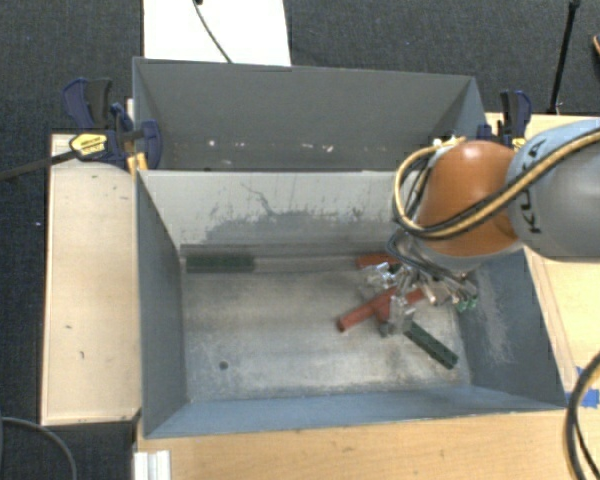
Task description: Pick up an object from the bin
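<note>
Down in the right half of the bin lay a red stick, its long axis slanting left and nearward from the gripper over its right end, with a dark green stick just beside. Whether the gripper was released or clenched, I couldn't tell.

Grey arm, orange cover, looped cables.

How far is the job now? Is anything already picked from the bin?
Done: the gripper is down in the bin, at the view's right. In hand: it sits over a red stick, beside a green stick; a grip cannot be confirmed. Left: lifting; both sticks lie on the floor.
</note>
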`<move>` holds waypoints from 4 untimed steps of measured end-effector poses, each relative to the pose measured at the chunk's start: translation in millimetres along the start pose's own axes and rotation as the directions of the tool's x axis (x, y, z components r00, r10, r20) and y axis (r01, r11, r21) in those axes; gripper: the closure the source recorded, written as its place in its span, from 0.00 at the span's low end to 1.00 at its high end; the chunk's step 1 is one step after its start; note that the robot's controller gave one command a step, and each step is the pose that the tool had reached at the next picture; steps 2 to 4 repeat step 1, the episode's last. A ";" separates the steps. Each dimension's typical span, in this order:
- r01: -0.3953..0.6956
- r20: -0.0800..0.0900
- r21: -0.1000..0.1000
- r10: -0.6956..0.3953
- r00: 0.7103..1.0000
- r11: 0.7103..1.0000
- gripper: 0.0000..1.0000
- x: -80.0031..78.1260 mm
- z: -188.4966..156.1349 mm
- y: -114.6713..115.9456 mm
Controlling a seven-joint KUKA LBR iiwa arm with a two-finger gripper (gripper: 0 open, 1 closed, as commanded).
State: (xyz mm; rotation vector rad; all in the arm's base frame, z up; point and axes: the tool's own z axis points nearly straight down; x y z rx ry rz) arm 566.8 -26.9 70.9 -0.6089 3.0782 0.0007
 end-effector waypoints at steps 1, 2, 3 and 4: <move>0.039 0.006 0.003 -0.039 0.999 0.999 1.00 11.3 -135.4 42.0; 0.039 0.006 0.003 -0.039 0.999 0.999 1.00 11.3 -135.4 42.0; 0.039 0.006 0.003 -0.039 0.999 0.999 1.00 11.3 -135.4 42.0; 0.039 0.006 0.003 -0.039 0.999 0.999 1.00 11.3 -135.4 42.0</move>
